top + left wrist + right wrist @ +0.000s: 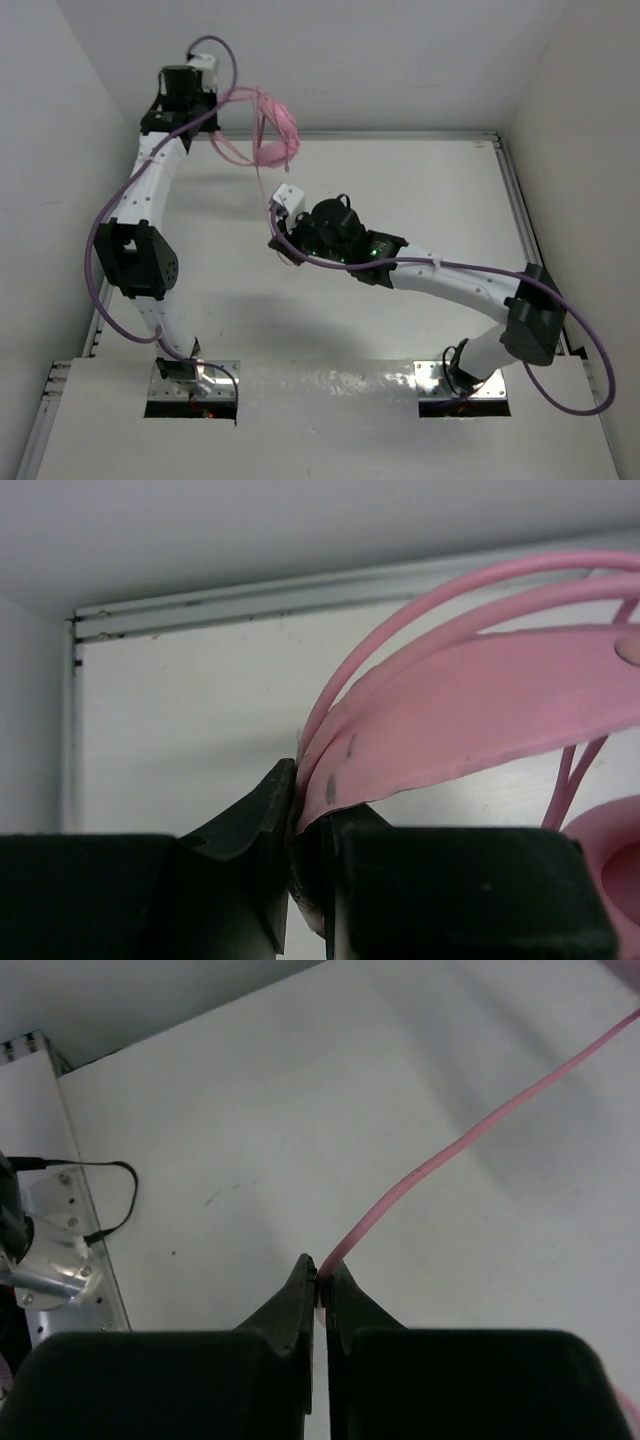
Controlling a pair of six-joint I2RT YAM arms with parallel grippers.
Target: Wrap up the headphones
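The pink headphones (270, 130) hang in the air at the back left, near the corner. My left gripper (225, 108) is shut on their thin headband (480, 700), pinched at the fingertips (295, 800). One earcup (612, 852) shows at the lower right of the left wrist view, with loops of cable (565, 780) beside it. The thin pink cable (264, 185) runs down from the headphones to my right gripper (273, 212), which is over the table's middle. In the right wrist view the right gripper (322, 1278) is shut on the cable (480, 1130), which stretches away to the upper right.
A metal rail (300, 595) runs along the table's far edge, and white walls close in on the left, back and right. The left arm's base plate with a black wire (60, 1250) shows in the right wrist view. The white table (420, 200) spreads out to the right.
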